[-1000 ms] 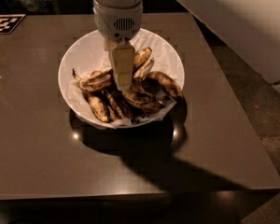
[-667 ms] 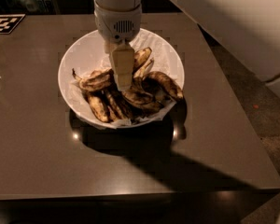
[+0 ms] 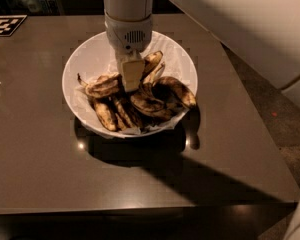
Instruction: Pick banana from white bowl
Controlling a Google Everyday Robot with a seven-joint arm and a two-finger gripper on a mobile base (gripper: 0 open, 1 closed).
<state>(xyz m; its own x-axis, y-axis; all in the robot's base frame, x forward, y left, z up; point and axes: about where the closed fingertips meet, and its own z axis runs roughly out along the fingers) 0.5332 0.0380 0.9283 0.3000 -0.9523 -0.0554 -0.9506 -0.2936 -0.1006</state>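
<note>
The white bowl (image 3: 85,59) stands on the brown table and holds several overripe bananas on crumpled white paper. My gripper (image 3: 131,81) comes straight down from above into the middle of the pile, its pale tip among the bananas. A long dull-yellow banana (image 3: 104,86) with brown streaks and a thin dark stem lies just left of the tip and seems to touch it. Darker bananas lie below and to the right (image 3: 176,91). The gripper hides what is under its tip.
The brown table (image 3: 50,174) reaches from the bowl to its front edge and its right edge. A black-and-white marker tag (image 3: 6,25) lies at the far left corner. My white arm (image 3: 240,29) crosses the upper right.
My wrist has come down closer to the bowl, so the gripper sits deeper among the bananas. The bananas and the bowl have not visibly moved.
</note>
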